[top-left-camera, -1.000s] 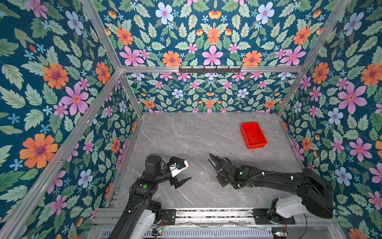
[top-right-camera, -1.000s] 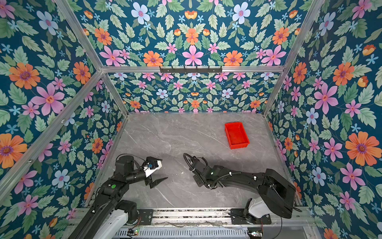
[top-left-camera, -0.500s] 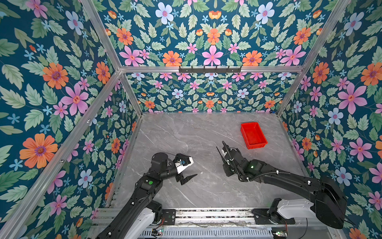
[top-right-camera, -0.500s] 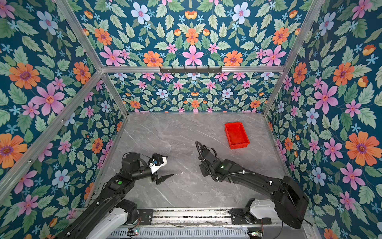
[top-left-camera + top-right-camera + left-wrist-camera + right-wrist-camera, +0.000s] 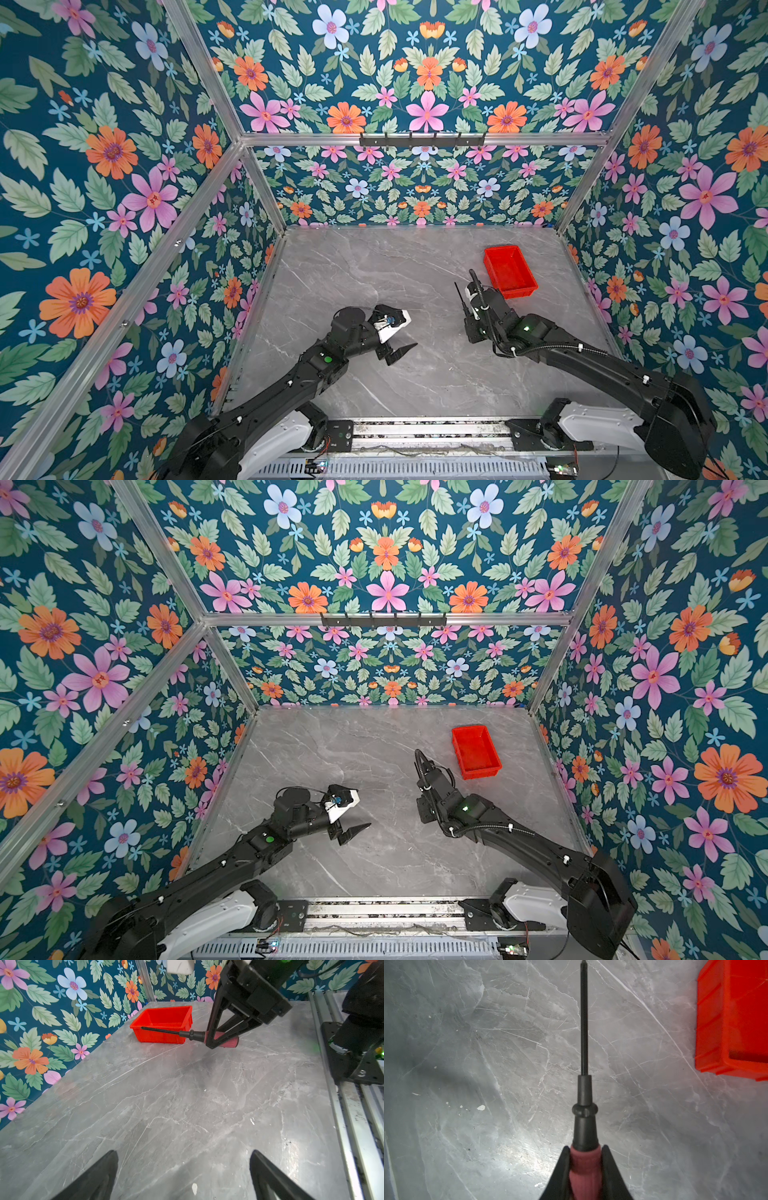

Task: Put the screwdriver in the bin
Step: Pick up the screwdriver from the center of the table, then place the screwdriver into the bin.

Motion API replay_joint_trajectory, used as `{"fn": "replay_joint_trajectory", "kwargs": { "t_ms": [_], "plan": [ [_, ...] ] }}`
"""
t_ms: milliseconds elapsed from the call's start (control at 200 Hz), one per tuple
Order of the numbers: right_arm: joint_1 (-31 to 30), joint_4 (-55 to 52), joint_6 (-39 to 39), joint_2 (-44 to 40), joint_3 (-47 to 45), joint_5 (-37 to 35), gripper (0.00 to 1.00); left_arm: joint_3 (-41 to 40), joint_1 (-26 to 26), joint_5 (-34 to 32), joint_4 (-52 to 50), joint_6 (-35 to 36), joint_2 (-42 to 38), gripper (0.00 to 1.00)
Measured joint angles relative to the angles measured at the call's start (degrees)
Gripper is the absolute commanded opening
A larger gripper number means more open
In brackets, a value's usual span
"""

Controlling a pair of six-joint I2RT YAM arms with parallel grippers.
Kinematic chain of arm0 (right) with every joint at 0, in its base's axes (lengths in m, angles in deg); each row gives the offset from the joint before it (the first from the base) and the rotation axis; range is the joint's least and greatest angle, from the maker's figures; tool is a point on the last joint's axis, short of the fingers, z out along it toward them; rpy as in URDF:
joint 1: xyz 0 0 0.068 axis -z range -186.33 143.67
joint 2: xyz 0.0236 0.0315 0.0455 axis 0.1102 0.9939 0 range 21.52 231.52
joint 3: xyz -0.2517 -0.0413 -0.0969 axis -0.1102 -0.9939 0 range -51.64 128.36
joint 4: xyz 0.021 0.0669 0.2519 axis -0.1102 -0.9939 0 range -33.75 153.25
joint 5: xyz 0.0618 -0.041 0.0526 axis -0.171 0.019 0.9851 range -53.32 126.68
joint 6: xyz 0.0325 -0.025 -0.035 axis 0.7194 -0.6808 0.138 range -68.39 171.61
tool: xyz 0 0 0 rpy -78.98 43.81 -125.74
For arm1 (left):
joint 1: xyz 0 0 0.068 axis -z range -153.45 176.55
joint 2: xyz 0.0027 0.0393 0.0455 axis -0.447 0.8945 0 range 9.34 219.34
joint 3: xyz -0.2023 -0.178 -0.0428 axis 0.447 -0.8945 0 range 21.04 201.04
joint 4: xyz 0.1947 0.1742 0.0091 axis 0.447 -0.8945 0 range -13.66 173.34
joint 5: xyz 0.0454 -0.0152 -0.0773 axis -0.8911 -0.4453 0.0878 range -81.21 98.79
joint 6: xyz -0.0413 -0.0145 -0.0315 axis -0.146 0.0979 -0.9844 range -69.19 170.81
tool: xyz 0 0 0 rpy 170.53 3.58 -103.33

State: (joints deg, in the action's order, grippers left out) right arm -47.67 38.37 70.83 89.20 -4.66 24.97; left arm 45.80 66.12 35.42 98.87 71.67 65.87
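Screwdriver [image 5: 584,1105] is clamped in right gripper [image 5: 585,1151], the jaws tight on the red-pink handle, with the black collar and shaft sticking out free. In the left wrist view the screwdriver [image 5: 191,1035] hangs level, off the table [image 5: 187,1105], with the right gripper [image 5: 216,1042] fingers pointing down onto the handle.

In a top view the long axis runs near-far, with the shaft [image 5: 459,296] pointing to about 11-12 o'clock, away from the robot base. The tip is outside the bin [image 5: 517,293] and left of its near corner. The bin sits at about 1 o'clock on the table [image 5: 365,266] near the right wall, open side up; in both top views nothing shows inside the bin [image 5: 478,773].

Right arm [image 5: 582,357] stretches from its base at 5 o'clock toward 11 o'clock, wrist just beside the bin's near-left corner.

Left arm [image 5: 291,382] reaches from 7 o'clock toward table centre. Left gripper [image 5: 409,330] faces about 3 o'clock, well apart from the screwdriver. Left gripper [image 5: 185,1167] jaws are spread wide, gripping nothing, above bare table.
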Motion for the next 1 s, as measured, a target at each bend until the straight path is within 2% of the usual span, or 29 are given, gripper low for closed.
{"fn": "replay_joint_trajectory", "kwargs": {
  "t_ms": [265, 500, 705, 1000],
  "plan": [
    [6.7, -1.2, -1.9, -2.7, -0.1, 1.4, 0.00, 4.5, 6.0, -3.3, 10.5, -2.2, 12.3, 1.00],
    [15.3, -1.8, -5.9, -2.1, 2.3, 4.3, 0.00, 9.2, 9.9, -4.6, 17.1, -3.1, 21.8, 1.00],
    [24.0, -1.7, -9.1, 1.4, 5.0, 8.2, 0.00, 14.1, 10.8, -5.9, 21.3, -5.7, 28.6, 1.00],
    [33.5, 1.6, -14.2, 9.2, 9.1, 13.5, 0.00, 23.3, 10.9, -5.7, 23.8, -7.1, 37.7, 1.00]
  ]
}}
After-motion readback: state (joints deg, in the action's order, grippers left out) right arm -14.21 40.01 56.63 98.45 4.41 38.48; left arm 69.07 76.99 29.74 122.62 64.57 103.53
